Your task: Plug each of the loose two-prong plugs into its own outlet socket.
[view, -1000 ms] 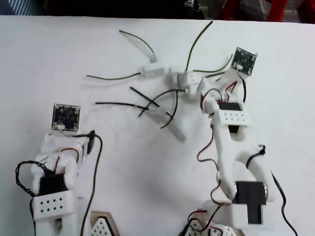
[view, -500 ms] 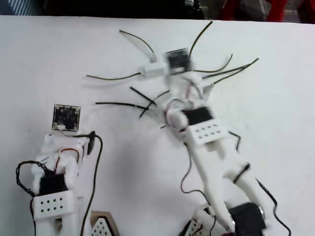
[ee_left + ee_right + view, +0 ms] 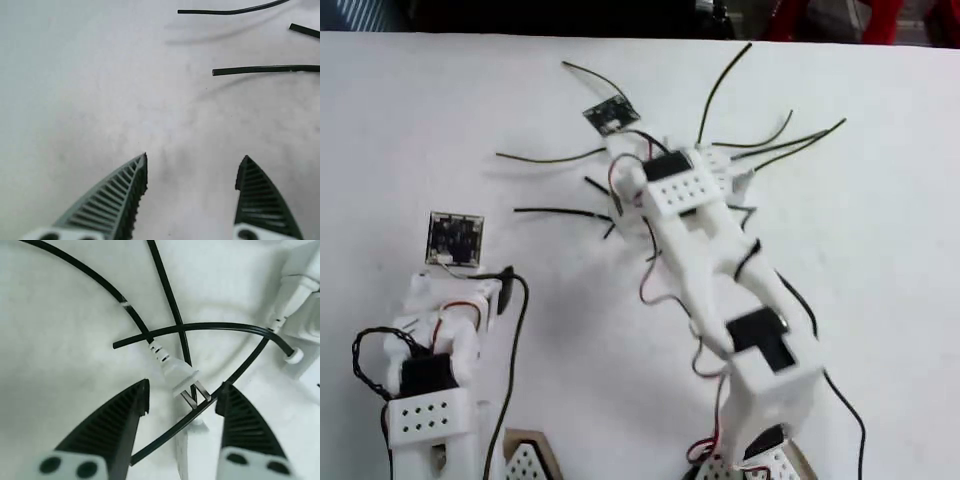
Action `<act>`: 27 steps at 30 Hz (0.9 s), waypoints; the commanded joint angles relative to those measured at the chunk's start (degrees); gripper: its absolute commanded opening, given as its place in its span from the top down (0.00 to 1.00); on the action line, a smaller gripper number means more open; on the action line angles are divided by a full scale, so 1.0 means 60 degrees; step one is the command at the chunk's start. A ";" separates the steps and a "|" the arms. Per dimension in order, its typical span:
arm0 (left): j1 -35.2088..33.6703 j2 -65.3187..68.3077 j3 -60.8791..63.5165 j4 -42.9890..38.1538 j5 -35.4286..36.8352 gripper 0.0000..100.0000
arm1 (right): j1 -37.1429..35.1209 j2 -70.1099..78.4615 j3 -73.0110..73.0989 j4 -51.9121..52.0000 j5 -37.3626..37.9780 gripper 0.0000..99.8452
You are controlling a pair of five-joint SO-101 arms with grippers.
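Straddling loose plug [image 3: 179,377]: R gripper [image 3: 185,386], jaws apart.

Plug [image 3: 179,377]: smooth white plastic, with bare shiny metal prongs [image 3: 194,393]. Cords [image 3: 215,326]: glossy black. Counter [image 3: 75,75]: matt white. Right claw [image 3: 185,385]: dark, ribbed, matt plastic.

Right hand [image 3: 185,385] parted, arm outstretched; left hand [image 3: 195,156] parted too (arm folded).

The white two-prong plug [image 3: 179,378] lies across crossed black cords [image 3: 215,326], between the right gripper's [image 3: 184,390] spread tips, with the white plastic outlet block [image 3: 300,300] nearby. The left gripper [image 3: 194,159] hangs apart over the flat white table [image 3: 75,75].
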 commanded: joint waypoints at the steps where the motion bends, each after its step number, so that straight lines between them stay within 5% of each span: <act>1: -0.0007 -0.0212 -0.0073 0.0029 0.0029 0.71 | -0.0037 0.0960 -0.1963 0.1165 0.0586 0.77; 15: -0.0007 -0.0212 -0.0059 0.0029 -0.0352 0.71 | -0.0022 0.4227 -0.5128 0.2571 0.0982 0.77; 20: -0.0007 -0.0212 -0.0059 0.0029 -0.0366 0.71 | -0.0081 0.4139 -0.5158 0.2234 0.0982 0.99; 27: -0.0007 -0.0212 -0.0059 0.0029 -0.0366 0.71 | -0.0227 0.3187 -0.5084 0.3143 0.0982 0.98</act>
